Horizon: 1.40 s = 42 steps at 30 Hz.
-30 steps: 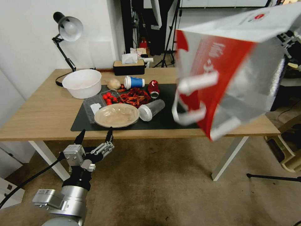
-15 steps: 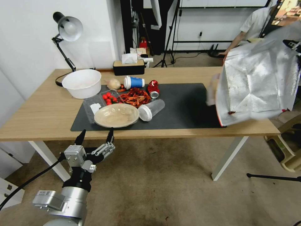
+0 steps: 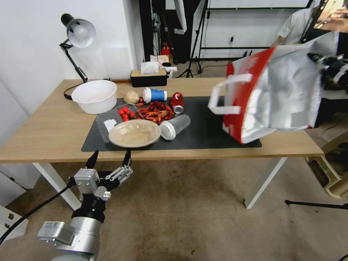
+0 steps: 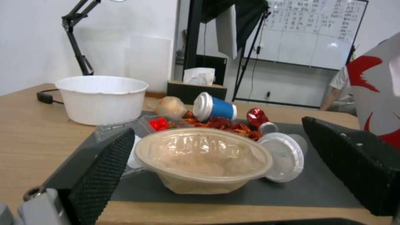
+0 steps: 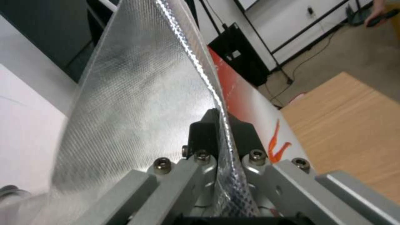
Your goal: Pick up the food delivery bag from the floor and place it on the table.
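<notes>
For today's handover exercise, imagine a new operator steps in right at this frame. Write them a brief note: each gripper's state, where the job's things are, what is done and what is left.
Right gripper: jaws shut on the rim of the food delivery bag, holding it tilted in the air over the right end of the table.
Left gripper: jaws open, empty, parked low in front of the table's near edge.
Done: bag is off the floor and carried to the table.
Left: lower the bag onto the tabletop, clear of the food clutter, and release.

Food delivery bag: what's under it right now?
The food delivery bag hangs from the right gripper, over the table's right end and the dark mat's corner. The tabletop directly behind it is hidden.
</notes>
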{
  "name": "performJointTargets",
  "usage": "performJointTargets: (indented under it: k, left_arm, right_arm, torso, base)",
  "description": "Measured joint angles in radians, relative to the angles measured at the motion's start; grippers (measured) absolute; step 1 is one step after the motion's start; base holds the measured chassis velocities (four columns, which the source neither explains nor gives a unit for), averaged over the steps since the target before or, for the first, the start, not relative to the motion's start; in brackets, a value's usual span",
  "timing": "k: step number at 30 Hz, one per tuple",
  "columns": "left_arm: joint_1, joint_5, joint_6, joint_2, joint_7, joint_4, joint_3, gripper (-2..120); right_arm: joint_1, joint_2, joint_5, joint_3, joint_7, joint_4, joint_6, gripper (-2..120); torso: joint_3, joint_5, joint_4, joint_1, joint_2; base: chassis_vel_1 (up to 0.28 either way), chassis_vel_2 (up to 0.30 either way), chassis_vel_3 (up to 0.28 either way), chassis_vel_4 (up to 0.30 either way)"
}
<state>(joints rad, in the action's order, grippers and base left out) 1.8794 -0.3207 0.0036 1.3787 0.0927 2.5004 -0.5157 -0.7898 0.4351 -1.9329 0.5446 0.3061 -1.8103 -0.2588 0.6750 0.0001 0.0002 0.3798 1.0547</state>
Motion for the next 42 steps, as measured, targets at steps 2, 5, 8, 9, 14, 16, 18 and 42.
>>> performJointTargets:
  k: [2,5,8,9,14,16,18,42]
  left_arm:
    - [0.001,0.002,0.0,0.002,0.0,0.0,0.001,100]
    - [0.003,0.004,-0.001,0.005,0.0,0.0,0.001,100]
    - [0.003,0.004,-0.001,0.006,0.0,0.0,-0.002,100]
    - [0.003,0.004,0.0,0.007,0.0,0.0,-0.003,100]
    - [0.003,0.006,0.001,0.01,0.0,0.0,-0.001,100]
    - [0.003,0.006,0.001,0.009,0.0,-0.001,-0.003,100]
    - [0.003,0.006,0.001,0.008,0.0,-0.001,-0.005,100]
    - [-0.005,-0.011,0.001,0.012,0.001,-0.005,-0.008,100]
  right_arm:
    - [0.02,0.009,0.004,-0.017,0.002,0.005,-0.001,0]
    - [0.081,0.032,0.014,-0.067,0.005,0.023,-0.003,0]
    - [0.119,0.04,0.017,-0.101,0.011,0.041,-0.008,0]
    - [0.14,0.044,0.016,-0.119,0.028,0.051,-0.015,0]
    - [0.175,0.051,0.017,-0.146,0.058,0.074,-0.04,14]
    - [0.185,0.056,0.019,-0.158,0.06,0.087,-0.041,24]
    - [0.19,0.059,0.022,-0.162,0.06,0.092,-0.042,28]
    - [0.118,0.037,0.409,-0.164,-0.102,0.058,0.055,100]
  torso:
    - [0.0,0.0,0.0001,0.0,0.0]
    - [0.0,-0.0001,0.0,0.0,0.0]
    - [0.0,-0.0003,-0.0001,0.0,0.0]
    - [0.0,-0.0002,-0.0001,0.0,0.0]
    - [0.0,-0.0003,-0.0003,0.0,0.0]
    - [0.0,-0.0001,-0.0003,0.0,0.0]
    - [0.0,-0.0001,-0.0002,0.0,0.0]
    - [0.0,-0.0002,-0.0005,0.0,0.0]
  base:
    - [0.0,0.0,0.0,0.0]
    - [0.0,0.0,0.0,0.0]
    - [0.0,0.0,0.0,0.0]
    - [0.0,0.0,0.0,0.0]
    - [0.0,0.0,0.0,0.0]
    - [0.0,0.0,0.0,0.0]
    - [0.0,0.0,0.0,0.0]
    - [0.0,0.0,0.0,0.0]
